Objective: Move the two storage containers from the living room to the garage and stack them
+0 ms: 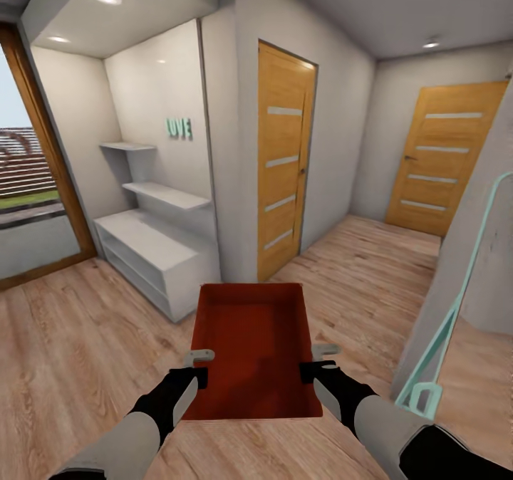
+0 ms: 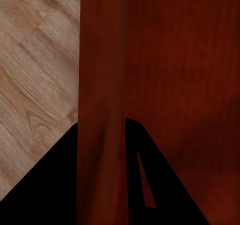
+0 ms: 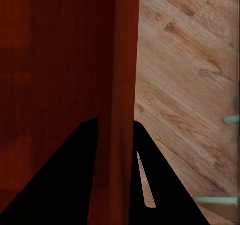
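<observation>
Both arms reached forward from the bottom of the head frame, forearms angled inward, and carried one red bin (image 1: 253, 352) between them at lower centre. The left gripper (image 1: 196, 366) clamped the bin's left wall, about two thirds of the way down its length toward the robot. The right gripper (image 1: 318, 361) clamped the right wall at the matching spot. Each had one grey finger showing, the left one reaching in over its wall and the right one outside its wall, lying sideways, with the black wrist behind it.

In the left wrist view the left gripper (image 2: 116, 135) straddled the bin (image 2: 170, 65) wall, a dark finger on each side, pinched narrow on the rim. The right wrist view showed the same: right gripper (image 3: 116, 132) closed across the bin (image 3: 55, 60) wall, one finger inside, one outside.

The bin was open-top, looked empty, and was held level over the wood floor (image 1: 64, 337), off the ground as far as could be told.

A white shelf unit (image 1: 153, 252) stood in an alcove at left centre, with teal letters (image 1: 179, 127) on the wall above it. A wood door (image 1: 285, 159) with frosted strips stood at centre, a second door (image 1: 443, 156) at upper right. A window (image 1: 32, 181) filled the left edge. A teal frame (image 1: 434, 355) leaned at the right edge.
</observation>
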### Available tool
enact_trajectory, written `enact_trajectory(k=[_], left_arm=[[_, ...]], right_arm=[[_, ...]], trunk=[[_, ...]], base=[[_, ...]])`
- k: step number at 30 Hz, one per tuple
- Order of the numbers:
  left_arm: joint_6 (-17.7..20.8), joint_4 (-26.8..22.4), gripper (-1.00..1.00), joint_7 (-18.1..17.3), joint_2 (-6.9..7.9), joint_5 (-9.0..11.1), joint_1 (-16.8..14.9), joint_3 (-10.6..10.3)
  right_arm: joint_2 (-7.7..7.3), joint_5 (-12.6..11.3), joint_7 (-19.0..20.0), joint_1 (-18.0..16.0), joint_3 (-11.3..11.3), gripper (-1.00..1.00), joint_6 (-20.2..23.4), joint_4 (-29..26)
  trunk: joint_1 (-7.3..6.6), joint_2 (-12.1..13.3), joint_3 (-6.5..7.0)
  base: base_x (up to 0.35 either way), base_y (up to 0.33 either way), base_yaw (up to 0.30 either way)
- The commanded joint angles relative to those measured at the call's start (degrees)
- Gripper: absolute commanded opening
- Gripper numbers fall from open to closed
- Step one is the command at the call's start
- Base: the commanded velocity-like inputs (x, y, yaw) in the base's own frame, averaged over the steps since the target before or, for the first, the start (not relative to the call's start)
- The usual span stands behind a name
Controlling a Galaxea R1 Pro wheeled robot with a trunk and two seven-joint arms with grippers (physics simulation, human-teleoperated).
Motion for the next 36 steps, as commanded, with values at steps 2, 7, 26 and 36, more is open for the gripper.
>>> enact_trajectory(k=[2, 7, 26, 36], left_arm=[[0.32, 0.06, -1.00, 0.41, 1.60, 0.99, 0.03, -0.29], [0.32, 0.06, -1.00, 0.41, 1.60, 0.99, 0.03, -0.29], [0.32, 0.06, -1.00, 0.41, 1.60, 0.99, 0.03, -0.29], [0.32, 0.06, -1.00, 0.41, 1.60, 0.99, 0.03, -0.29]], right_arm=[[-0.60, 0.38, -0.33, -0.08, 0.12, -1.00, -1.54, -0.28], [-0.58, 0.38, -0.33, -0.08, 0.12, -1.00, -1.54, -0.28], [-0.69, 0.37, -0.33, -0.08, 0.12, -1.00, -1.54, -0.28], [-0.67, 0.38, -0.33, -0.09, 0.12, -1.00, -1.54, -0.28]], trunk=[[0.06, -0.12, -0.12], [0.06, -0.12, -0.12], [0.06, -0.12, -0.12], [0.06, -0.12, -0.12]], base=[[0.321, 0.000, -0.241], [0.321, 0.000, -0.237], [0.321, 0.000, -0.031], [0.321, 0.000, -0.120]])
